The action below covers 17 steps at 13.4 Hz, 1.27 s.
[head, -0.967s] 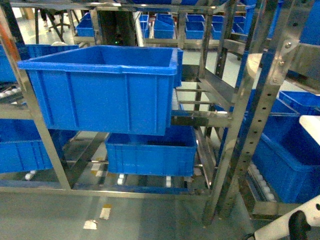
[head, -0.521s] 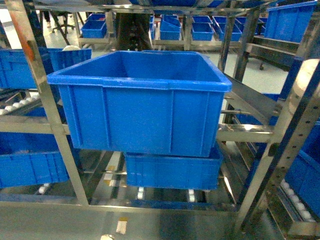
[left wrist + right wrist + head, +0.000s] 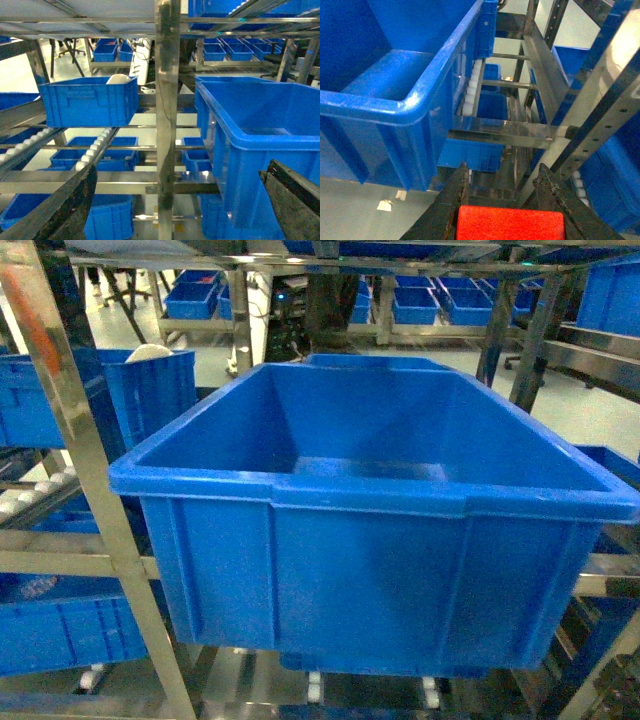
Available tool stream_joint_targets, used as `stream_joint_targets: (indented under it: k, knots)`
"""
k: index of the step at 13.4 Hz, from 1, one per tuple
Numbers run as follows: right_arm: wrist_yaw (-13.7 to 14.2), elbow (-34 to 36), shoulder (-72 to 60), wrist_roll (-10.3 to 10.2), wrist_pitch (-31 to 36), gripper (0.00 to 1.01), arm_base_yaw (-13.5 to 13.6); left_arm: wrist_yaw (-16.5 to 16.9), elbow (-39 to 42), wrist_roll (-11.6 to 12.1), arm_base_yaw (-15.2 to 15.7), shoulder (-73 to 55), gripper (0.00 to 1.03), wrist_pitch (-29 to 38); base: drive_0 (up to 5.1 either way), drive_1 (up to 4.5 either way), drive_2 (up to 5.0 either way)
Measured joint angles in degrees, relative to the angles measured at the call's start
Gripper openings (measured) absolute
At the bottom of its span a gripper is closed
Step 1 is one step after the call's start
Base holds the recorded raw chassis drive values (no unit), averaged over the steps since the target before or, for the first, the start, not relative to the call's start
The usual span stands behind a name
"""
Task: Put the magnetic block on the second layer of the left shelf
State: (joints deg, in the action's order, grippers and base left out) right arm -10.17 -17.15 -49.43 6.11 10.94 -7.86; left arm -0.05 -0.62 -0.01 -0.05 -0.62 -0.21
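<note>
The magnetic block, bright red, sits between the dark fingers of my right gripper, which is shut on it. It hangs low and to the right of the large blue crate, below its rim and outside it. That deep crate fills the head view on the left shelf second layer and looks bare inside. My left gripper is open wide, its fingers on either side of a steel upright, with the crate to its right. Neither gripper shows in the head view.
A shiny steel upright stands left of the crate. Smaller blue crates sit on roller rails to the left, and more fill the tiers behind and below. Steel uprights and cross rails run right of the crate.
The head view has closed in on the large blue crate, which has shifted from left to centre and now fills the frame, its inside showing.
</note>
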Motion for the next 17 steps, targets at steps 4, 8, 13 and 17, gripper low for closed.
stream_joint_targets:
  k: [4,8,13,17]
  knots:
    - [0.0,0.0,0.0,0.0,0.1,0.33,0.0,0.0,0.0,0.0,0.0,0.0,0.98,0.1,-2.3,3.74,-1.3]
    - [-0.2,0.0,-0.3,0.0,0.0,0.33,0.0,0.0,0.0,0.0,0.0,0.0,0.98,-0.1,0.0,0.0,0.0]
    - [-2.1,-12.2,-15.7,-9.2,5.7,0.33,9.9,0.0,0.0,0.0,0.0,0.0,0.98,0.0,0.0,0.0,0.0]
    - [-2.6,-22.9,-37.6,-14.5,10.1,0.33,15.7,0.0,0.0,0.0,0.0,0.0,0.98,0.0,0.0,0.0,0.0]
